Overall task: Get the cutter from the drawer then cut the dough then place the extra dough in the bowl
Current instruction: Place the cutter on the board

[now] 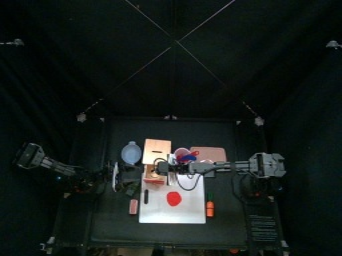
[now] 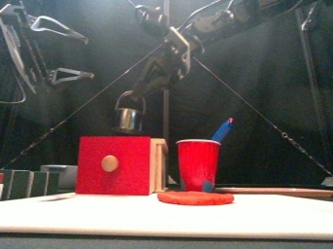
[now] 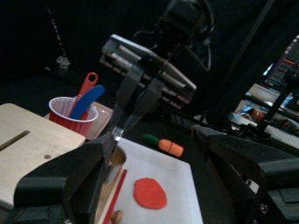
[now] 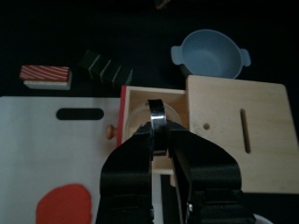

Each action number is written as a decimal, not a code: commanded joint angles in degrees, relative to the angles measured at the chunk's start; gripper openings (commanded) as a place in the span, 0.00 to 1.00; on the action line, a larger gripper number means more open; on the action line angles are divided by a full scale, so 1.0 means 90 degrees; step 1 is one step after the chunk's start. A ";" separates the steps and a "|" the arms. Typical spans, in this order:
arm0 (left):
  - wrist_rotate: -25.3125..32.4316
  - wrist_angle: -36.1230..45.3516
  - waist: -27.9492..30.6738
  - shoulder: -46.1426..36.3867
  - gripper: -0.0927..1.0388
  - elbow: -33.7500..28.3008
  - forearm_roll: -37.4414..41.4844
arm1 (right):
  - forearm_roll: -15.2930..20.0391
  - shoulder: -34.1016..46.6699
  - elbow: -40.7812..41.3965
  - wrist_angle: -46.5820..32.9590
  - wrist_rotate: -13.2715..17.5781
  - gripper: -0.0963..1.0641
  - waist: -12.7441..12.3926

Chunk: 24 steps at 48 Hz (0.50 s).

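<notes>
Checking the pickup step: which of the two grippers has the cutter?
The right gripper, shut on the metal cutter above the box; the left gripper is open and holds nothing.

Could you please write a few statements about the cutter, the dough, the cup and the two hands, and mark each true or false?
1. The right hand holds the metal cutter above the wooden box. True.
2. The dough lies in the bowl. False: it lies on the white board, and the bowl is empty.
3. The left hand is open and holds nothing. True.
4. The red cup has tipped over. False: it stands upright beside the box.
</notes>
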 commanded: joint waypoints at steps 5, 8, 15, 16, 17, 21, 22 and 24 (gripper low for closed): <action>0.0020 0.0107 0.0254 0.0020 0.99 -0.0078 -0.0049 | -0.0264 -0.1543 0.1475 -0.0205 -0.0049 0.44 0.0244; 0.0039 0.0176 0.0332 0.0029 0.99 -0.0098 -0.0039 | -0.0391 -0.1904 0.2051 -0.0400 0.0000 0.44 0.0381; 0.0059 0.0273 0.0596 0.0059 0.99 -0.0186 -0.0029 | -0.0371 -0.2422 0.3184 -0.1123 0.0029 0.44 0.0547; 0.0059 0.0283 0.0654 0.0068 0.99 -0.0205 -0.0049 | -0.0352 -0.2451 0.3369 -0.1230 0.0029 0.44 0.0547; 0.0049 0.0293 0.0684 0.0068 0.99 -0.0225 -0.0049 | -0.0332 -0.2461 0.3457 -0.1289 0.0029 0.44 0.0547; 0.0029 0.0352 0.0840 0.0088 0.99 -0.0264 -0.0049 | -0.0293 -0.2441 0.3838 -0.1504 0.0020 0.44 0.0557; 0.0029 0.0371 0.0859 0.0107 0.99 -0.0273 -0.0049 | -0.0293 -0.2422 0.3887 -0.1514 0.0020 0.44 0.0557; 0.0029 0.0410 0.0898 0.0137 0.99 -0.0293 -0.0049 | -0.0283 -0.2383 0.3975 -0.1523 0.0020 0.44 0.0557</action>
